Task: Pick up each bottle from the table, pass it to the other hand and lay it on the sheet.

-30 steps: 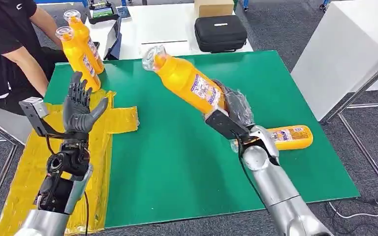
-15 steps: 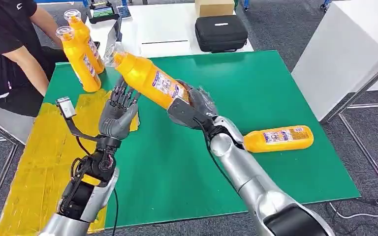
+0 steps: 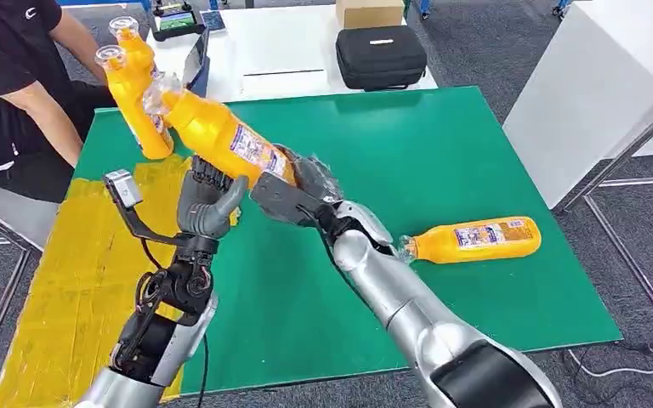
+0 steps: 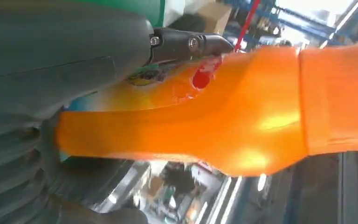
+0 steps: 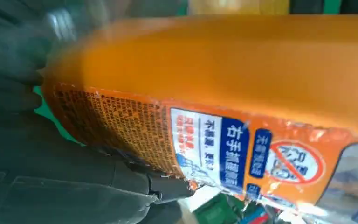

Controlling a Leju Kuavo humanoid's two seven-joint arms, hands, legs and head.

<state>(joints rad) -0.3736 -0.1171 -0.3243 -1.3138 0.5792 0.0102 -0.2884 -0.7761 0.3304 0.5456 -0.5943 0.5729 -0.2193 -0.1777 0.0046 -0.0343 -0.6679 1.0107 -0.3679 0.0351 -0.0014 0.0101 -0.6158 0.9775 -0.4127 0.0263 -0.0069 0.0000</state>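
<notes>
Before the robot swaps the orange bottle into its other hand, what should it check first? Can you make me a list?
1. Right hand holds the bottle by its base end: ok.
2. Left hand is up beside the bottle: ok.
3. Left fingers wrapped fully around the bottle: not yet, they are still open.
4. Yellow sheet has bare room for laying it down: ok.
5. The bottle's cap end stays away from the two standing bottles: not ok, it looks very close.
6. Another bottle waits lying on the green table: ok.
</notes>
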